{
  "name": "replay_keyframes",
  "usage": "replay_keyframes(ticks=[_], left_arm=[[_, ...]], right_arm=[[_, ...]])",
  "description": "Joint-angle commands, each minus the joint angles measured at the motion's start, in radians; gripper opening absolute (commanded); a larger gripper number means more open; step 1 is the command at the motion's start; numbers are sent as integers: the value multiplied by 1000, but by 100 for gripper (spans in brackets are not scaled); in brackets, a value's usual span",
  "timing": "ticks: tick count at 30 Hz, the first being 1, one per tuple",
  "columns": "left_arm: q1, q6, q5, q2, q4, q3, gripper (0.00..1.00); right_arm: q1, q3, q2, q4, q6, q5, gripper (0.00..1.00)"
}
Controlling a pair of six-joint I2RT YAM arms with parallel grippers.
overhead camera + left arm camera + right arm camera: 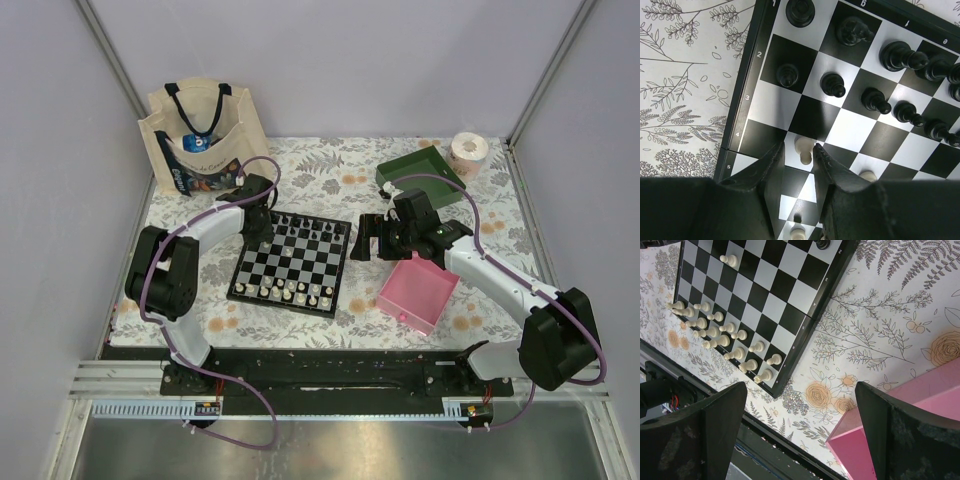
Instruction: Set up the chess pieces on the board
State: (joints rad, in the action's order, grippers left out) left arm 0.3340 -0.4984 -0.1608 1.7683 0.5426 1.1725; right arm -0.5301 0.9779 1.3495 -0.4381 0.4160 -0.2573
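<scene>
The board (290,262) lies on the flowered cloth. Black chess pieces (312,232) fill its far rows and white ones (295,292) its near rows. My left gripper (266,220) hangs over the board's far left part. In the left wrist view the left gripper (798,148) is narrowly open around a white pawn (804,150) standing on a white square. The right finger touches the pawn or nearly does, while a gap remains at the left finger. Black pawns (832,84) stand just beyond. My right gripper (801,390) is wide open and empty, right of the board (770,305).
A pink tray (418,292) sits right of the board, under the right arm, and its corner (920,405) shows by the right finger. A green tray (420,167), a paper roll (468,150) and a tote bag (200,140) stand at the back.
</scene>
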Motion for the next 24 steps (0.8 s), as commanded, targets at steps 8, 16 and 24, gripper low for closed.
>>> replay_keyframes(ticks=[8,16,24], left_arm=[[10,-9,4,-3,-26,39,23],[14,-11,-2,-70,-26,6,7],[16,-25,-45,-240,-4,-128,2]], right_arm=[[-2,33,-9,22,0,-28,99],[-2,36,-1,22,1,-31,99],[-4,38,-3,22,12,-26,99]])
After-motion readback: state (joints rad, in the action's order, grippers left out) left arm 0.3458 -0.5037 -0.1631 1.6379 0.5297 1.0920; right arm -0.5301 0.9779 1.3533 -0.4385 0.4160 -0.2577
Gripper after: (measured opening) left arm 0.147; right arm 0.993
